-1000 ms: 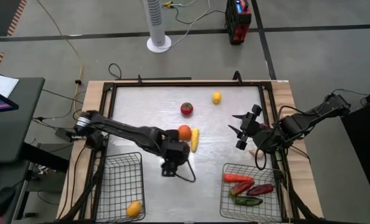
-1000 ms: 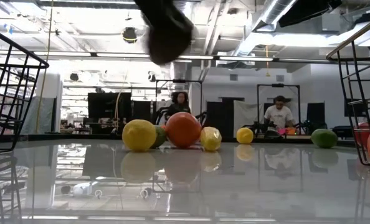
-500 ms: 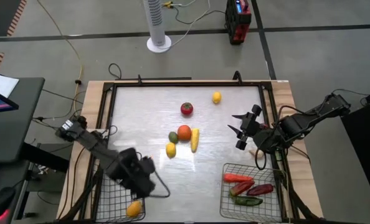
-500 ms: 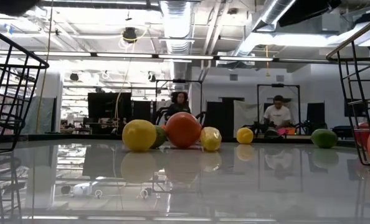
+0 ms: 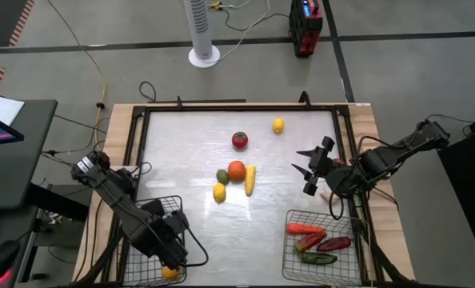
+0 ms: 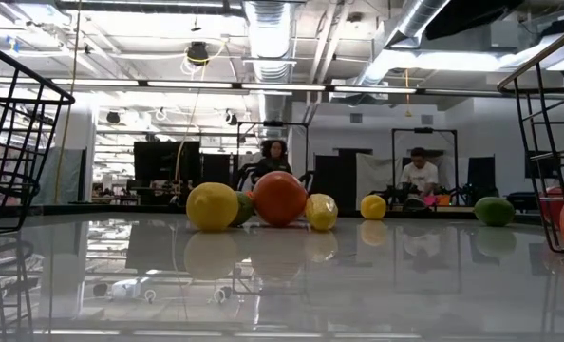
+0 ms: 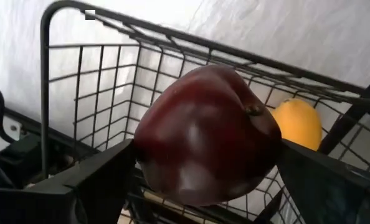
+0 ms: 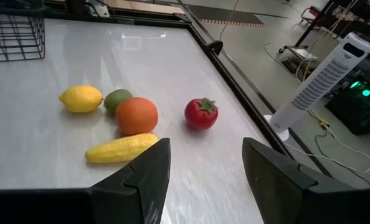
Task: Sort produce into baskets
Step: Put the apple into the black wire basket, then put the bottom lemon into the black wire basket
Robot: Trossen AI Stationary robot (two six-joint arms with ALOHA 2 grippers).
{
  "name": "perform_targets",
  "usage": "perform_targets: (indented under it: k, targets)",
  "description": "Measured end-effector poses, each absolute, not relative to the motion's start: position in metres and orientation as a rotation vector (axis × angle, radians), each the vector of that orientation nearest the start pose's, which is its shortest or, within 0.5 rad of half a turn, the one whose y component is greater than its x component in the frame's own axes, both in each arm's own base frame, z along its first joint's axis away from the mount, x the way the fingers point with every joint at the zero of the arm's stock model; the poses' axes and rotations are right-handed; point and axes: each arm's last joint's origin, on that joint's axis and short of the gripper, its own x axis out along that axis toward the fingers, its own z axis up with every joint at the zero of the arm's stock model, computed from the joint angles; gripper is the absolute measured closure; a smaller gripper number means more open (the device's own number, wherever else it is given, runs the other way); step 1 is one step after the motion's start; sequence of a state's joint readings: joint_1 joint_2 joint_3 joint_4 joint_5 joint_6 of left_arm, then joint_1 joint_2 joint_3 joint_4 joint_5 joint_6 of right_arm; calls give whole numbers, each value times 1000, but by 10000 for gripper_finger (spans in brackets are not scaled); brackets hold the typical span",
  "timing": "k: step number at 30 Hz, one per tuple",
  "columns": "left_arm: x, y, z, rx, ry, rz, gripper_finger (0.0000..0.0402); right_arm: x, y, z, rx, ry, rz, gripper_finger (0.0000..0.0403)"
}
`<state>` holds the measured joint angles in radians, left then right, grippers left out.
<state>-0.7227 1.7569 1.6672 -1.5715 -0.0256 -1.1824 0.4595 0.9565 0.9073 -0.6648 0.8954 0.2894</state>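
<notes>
My left gripper point(image 5: 169, 254) is over the near end of the left wire basket point(image 5: 145, 216), shut on a dark red apple point(image 7: 203, 134). A yellow-orange fruit point(image 7: 297, 123) lies on that basket's floor, below the apple. My right gripper point(image 5: 308, 170) waits open and empty at the table's right side; its fingers also show in the right wrist view point(image 8: 207, 158). On the table's middle lie an orange point(image 5: 236, 170), a lime point(image 5: 222, 176), a lemon point(image 5: 219, 192) and a yellow corn cob point(image 5: 250, 179). A tomato point(image 5: 240, 140) and a small lemon point(image 5: 278, 125) lie farther back. My left gripper pinches the apple between its two fingers point(image 7: 104, 174), one on each opposite side of its round body point(image 7: 149, 149). The stem dimple point(image 7: 253, 111) faces sideways. The fingers point down into the basket. The apple hangs clear of the basket's floor.
The right wire basket point(image 5: 325, 240) at the near right holds a red pepper point(image 5: 305, 229), a dark purple piece point(image 5: 334, 243) and a green piece point(image 5: 317, 258). A dark frame point(image 5: 141, 120) rims the table. People show in the room beyond in the low view.
My left gripper has swung from the table's middle, beside the orange, toward the near left corner and now hangs over the left basket with the apple. The lime and the lemon, hidden under the arm before, now show.
</notes>
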Motion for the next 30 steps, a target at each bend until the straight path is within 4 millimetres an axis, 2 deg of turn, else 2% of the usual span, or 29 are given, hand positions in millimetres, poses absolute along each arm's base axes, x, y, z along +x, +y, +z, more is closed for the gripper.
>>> perform_targets:
  k: [13,24,27,30]
  targets:
    - [250,-183,304,-285,1579,419,37,172,60,311,-172,492,-487,178]
    - [297,-145,301,-53,1295,368,36,172,59,311,-167,487,-490,178]
    - [313,-133,287,-96,1237,370,36,172,59,311,-171,489,-490,178]
    - [322,-119,263,-131,1222,413,36,172,59,311,-173,492,-489,178]
